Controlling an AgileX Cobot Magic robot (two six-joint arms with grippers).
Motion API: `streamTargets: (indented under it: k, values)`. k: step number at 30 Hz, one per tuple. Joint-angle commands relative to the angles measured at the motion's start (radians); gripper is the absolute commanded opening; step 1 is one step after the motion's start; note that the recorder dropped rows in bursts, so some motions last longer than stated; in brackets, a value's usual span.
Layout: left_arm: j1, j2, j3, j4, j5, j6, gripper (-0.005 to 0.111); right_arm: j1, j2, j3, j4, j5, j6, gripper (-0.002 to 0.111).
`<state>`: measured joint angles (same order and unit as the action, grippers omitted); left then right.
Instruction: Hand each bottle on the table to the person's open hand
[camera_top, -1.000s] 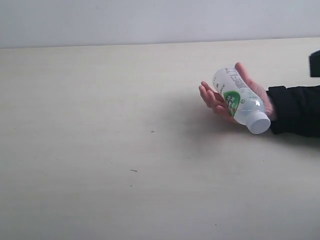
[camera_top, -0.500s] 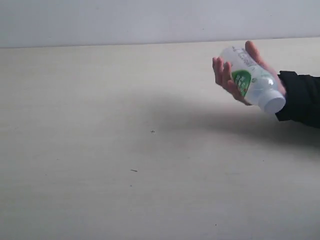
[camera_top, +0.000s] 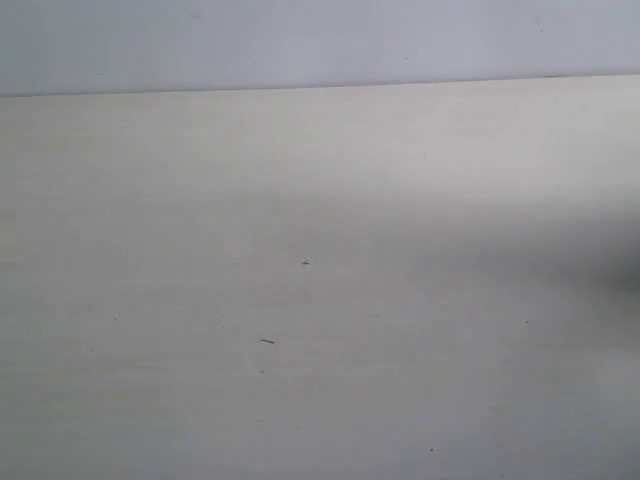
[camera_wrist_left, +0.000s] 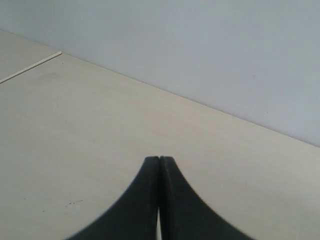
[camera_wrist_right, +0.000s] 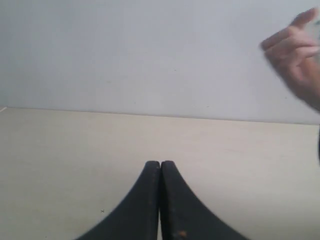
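Jaws of the left claw (camera_wrist_left: 159, 160) meet flush, gripping nothing, low over the pale surface (camera_wrist_left: 75, 130). Those of the right claw (camera_wrist_right: 160, 164) are pinched tight too, empty. Past them a person's hand (camera_wrist_right: 295, 55) hangs in the air, fingers curled and blurred; no telling whether it holds a bottle.
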<state>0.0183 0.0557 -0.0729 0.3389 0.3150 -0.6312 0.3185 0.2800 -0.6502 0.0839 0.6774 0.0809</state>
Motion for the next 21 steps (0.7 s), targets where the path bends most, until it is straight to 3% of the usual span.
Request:
streamTargets:
  k: [1,6,13,21]
  values:
    - [0.002,-0.001,0.003,0.001,-0.003,0.003,0.0,-0.005,0.005,0.005,-0.001,-0.013,-0.001,0.0]
    - [0.002,-0.001,0.003,0.001,-0.003,0.003,0.0,-0.007,-0.032,0.04,-0.019,-0.071,-0.016,0.0]
    - [0.002,-0.001,0.003,0.001,-0.003,0.003,0.0,-0.139,-0.226,0.407,-0.084,-0.518,-0.046,0.0]
    - [0.002,-0.001,0.003,0.001,-0.003,0.003,0.0,-0.27,-0.28,0.558,-0.084,-0.531,-0.046,0.0]
